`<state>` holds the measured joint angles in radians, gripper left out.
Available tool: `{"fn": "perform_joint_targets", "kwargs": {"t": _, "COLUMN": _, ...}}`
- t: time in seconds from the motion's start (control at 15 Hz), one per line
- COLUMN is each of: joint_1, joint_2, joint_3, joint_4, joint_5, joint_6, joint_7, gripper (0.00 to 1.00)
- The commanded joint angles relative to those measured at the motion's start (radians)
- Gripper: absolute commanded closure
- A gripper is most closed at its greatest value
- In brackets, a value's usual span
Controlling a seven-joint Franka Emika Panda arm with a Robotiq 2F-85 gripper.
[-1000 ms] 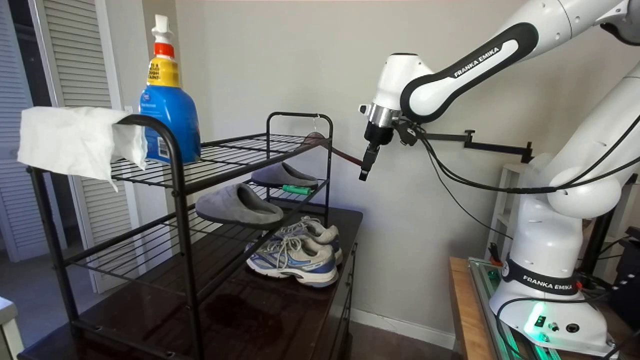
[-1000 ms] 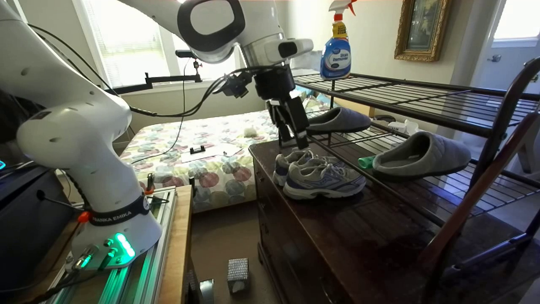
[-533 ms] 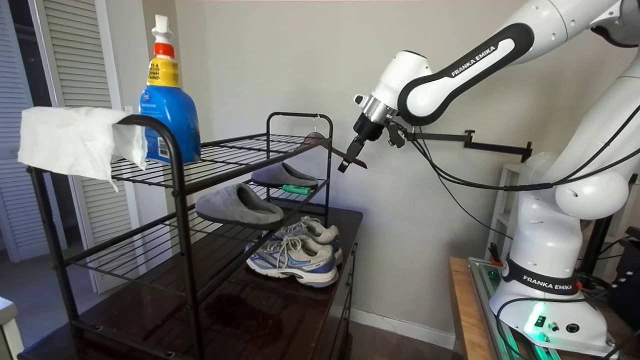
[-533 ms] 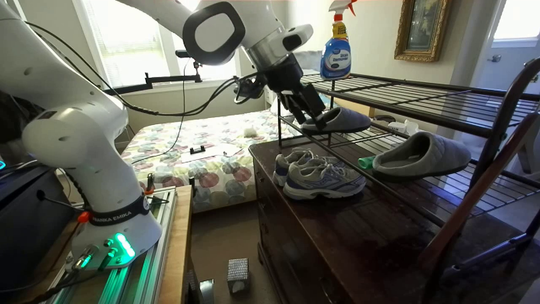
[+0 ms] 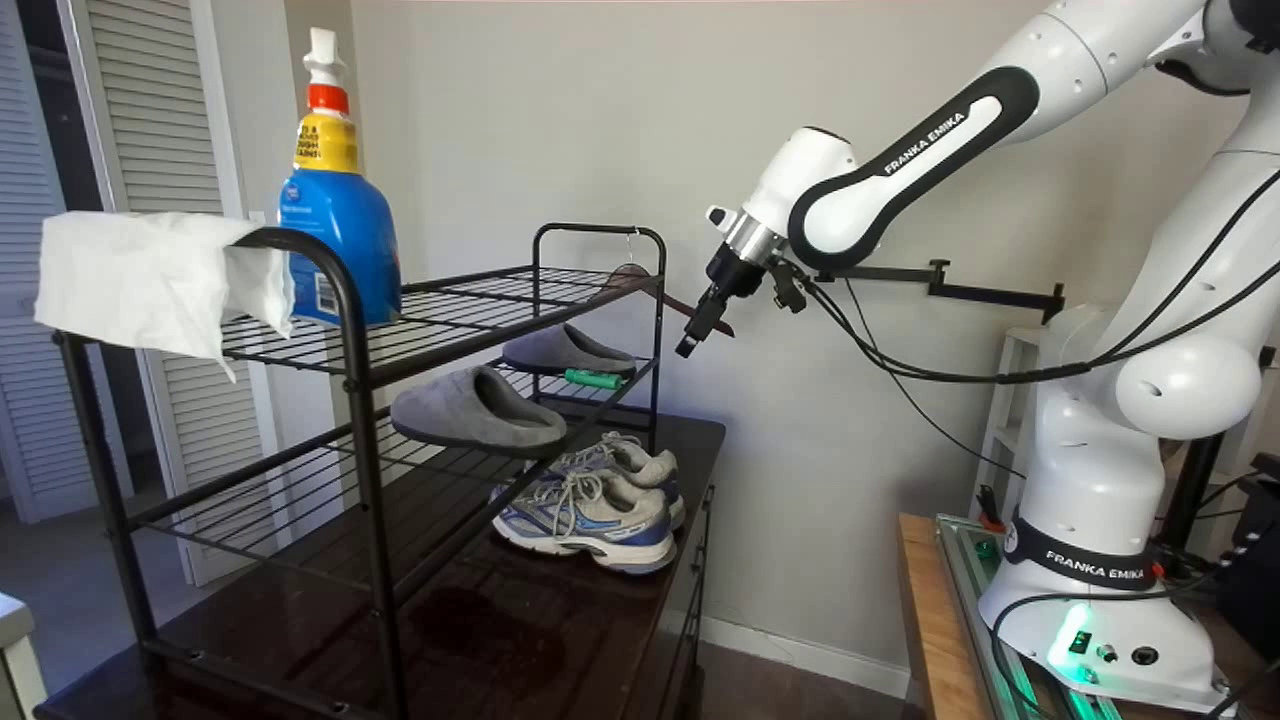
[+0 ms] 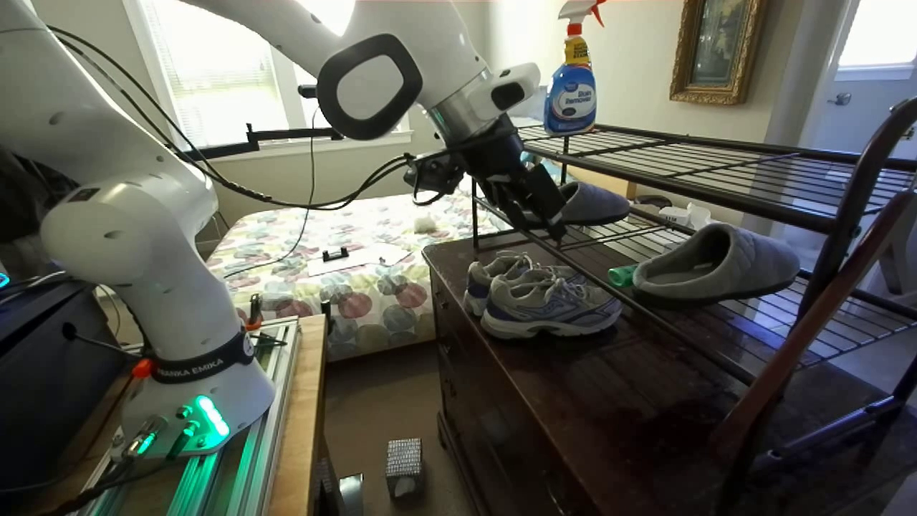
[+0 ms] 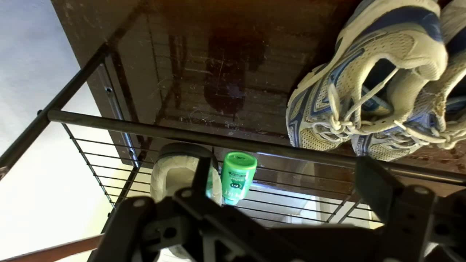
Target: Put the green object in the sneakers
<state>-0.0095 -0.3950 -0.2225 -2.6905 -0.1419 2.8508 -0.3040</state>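
Green bottle (image 7: 238, 176) is seen beyond and lower than the gripper (image 7: 285, 167), on a wire rack shelf (image 7: 127, 127), just beside a grey slipper (image 6: 752, 269). The gripper is spread wide, nothing held. Bottle lettering (image 7: 236, 185) is legible only in wrist view; a bed (image 6: 358, 301) is shown only in an exterior view.

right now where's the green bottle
In the wrist view, the green bottle lies near mid-frame on the lower wire shelf, just right of a grey slipper.

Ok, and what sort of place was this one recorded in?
Most likely a bedroom in a home: an exterior view shows a bed, a dark wooden dresser and a gilt-framed picture.
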Motion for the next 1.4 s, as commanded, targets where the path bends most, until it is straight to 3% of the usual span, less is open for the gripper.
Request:
{"fn": "perform_joint_targets", "kwargs": {"t": 0.0, "joint_1": 0.024, "joint_2": 0.094, "joint_3": -0.013, "joint_4": 0.069, "joint_5": 0.077, "joint_6": -0.02, "joint_7": -0.005, "gripper": 0.0}}
{"fn": "perform_joint_targets", "kwargs": {"t": 0.33, "joint_1": 0.07, "joint_2": 0.239, "joint_3": -0.024, "joint_4": 0.149, "joint_5": 0.157, "joint_6": 0.131, "joint_7": -0.008, "gripper": 0.0}}
{"fn": "perform_joint_targets", "kwargs": {"t": 0.73, "joint_1": 0.134, "joint_2": 0.43, "joint_3": -0.043, "joint_4": 0.272, "joint_5": 0.315, "joint_6": 0.149, "joint_7": -0.058, "gripper": 0.0}}
{"fn": "perform_joint_targets", "kwargs": {"t": 1.33, "joint_1": 0.031, "joint_2": 0.557, "joint_3": 0.03, "joint_4": 0.412, "joint_5": 0.571, "joint_6": 0.11, "joint_7": -0.178, "gripper": 0.0}}
